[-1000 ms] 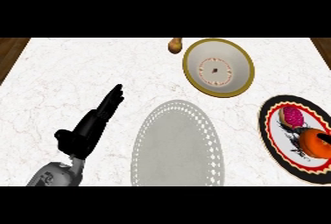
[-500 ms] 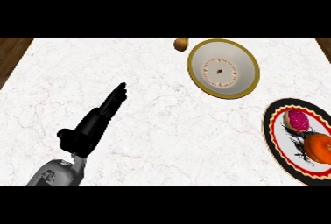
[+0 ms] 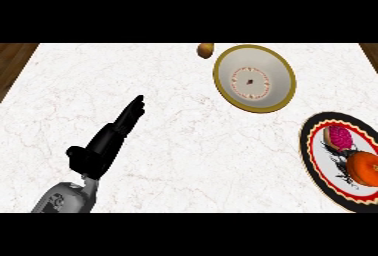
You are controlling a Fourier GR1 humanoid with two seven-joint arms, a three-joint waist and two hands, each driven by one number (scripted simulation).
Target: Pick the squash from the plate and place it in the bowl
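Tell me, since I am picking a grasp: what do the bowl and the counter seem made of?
The cream, gold-rimmed round bowl looks like glazed ceramic: smooth, with a painted ring inside. The white counter top looks like polished marble, judging by its faint veins, though laminate could look the same.

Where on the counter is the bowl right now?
In the head view, the bowl sits near the far edge of the counter, just right of centre, beyond the plate, with a small brown item just left of its rim.

Counter's showing one hand (image 3: 103,147), one bowl (image 3: 255,78), one plate (image 3: 319,156) carrying one orange squash (image 3: 364,167) and one pink item (image 3: 340,137), plus one small brown item (image 3: 206,50).
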